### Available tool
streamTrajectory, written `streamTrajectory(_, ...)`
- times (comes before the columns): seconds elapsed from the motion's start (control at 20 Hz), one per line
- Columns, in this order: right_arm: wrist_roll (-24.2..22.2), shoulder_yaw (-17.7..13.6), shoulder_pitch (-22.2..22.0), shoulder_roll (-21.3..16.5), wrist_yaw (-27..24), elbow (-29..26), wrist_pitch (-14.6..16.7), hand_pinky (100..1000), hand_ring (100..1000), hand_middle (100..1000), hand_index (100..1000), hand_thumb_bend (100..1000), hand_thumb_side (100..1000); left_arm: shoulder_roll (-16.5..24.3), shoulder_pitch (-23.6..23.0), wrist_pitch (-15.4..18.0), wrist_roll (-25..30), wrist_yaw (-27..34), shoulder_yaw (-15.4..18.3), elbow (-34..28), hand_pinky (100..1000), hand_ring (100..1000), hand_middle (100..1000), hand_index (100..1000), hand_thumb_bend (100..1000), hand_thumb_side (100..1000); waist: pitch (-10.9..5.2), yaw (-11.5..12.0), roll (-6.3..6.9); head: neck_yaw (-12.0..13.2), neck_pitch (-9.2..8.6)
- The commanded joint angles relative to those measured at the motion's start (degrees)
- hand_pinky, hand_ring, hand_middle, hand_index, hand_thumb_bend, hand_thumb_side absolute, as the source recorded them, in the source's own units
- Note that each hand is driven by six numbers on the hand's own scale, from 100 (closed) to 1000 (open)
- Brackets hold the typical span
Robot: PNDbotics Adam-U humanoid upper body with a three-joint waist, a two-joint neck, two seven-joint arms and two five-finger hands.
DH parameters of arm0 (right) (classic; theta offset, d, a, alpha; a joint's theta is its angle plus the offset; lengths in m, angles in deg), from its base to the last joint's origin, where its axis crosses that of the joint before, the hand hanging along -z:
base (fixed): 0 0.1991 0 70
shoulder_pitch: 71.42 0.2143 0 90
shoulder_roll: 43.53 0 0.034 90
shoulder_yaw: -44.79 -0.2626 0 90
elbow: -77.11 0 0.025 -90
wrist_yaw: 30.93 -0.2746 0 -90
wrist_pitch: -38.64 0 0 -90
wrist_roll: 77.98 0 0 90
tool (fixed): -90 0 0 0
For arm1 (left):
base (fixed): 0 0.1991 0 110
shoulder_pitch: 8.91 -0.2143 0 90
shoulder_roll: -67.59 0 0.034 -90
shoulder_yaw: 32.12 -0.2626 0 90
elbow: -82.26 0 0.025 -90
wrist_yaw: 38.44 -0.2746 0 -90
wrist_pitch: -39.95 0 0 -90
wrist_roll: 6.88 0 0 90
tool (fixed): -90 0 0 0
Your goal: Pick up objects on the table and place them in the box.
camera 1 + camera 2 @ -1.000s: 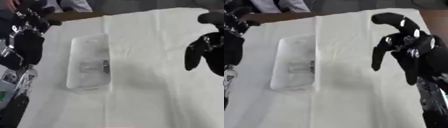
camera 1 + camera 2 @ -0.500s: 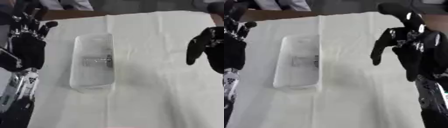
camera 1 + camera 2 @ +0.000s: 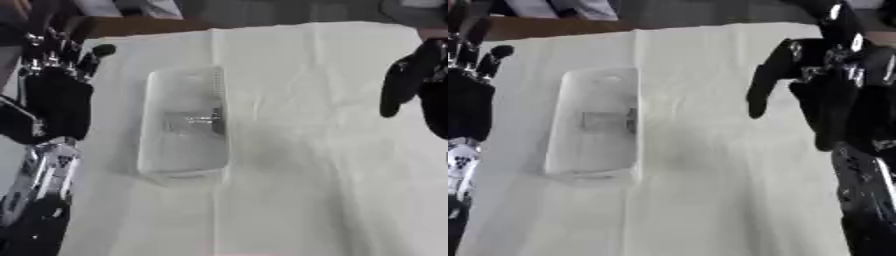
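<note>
A clear plastic box [image 3: 184, 122] lies lengthwise on a tabletop [image 3: 324, 175] covered with white cloth. The left hand [image 3: 54, 97] hovers just beside its left side, fingers straight and pointing up. The right hand [image 3: 420, 85] shows at the right edge, fingers relaxed downward.

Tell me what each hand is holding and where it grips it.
Nothing is held. The left hand and the right hand hang open and empty on either side of the clear box.

A test bench, seemingly in a lab: a table [image 3: 131, 27] (brown wood at the far edge) draped in a creased white cloth [image 3: 332, 165], with one clear box [image 3: 184, 125] on it.
</note>
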Motion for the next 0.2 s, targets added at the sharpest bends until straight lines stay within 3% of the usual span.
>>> streamTrajectory(0.05,-0.5,-0.5,0.7,0.2,-0.1,-1.2,0.1,419,593,976,350,100,929,0.6,0.1,0.7,0.1,-2.0,1.1,-1.0,684,860,844,964,235,1000,-0.48,0.1,0.18,1.2,-0.18)
streamTrajectory(0.2,-0.7,-0.6,0.5,0.1,-0.2,-1.2,0.0,422,598,980,350,100,932,0.5,0.0,1.5,-0.1,-4.4,1.3,-1.0,682,858,843,963,229,1000,-0.39,0.3,0.16,1.7,-0.18)
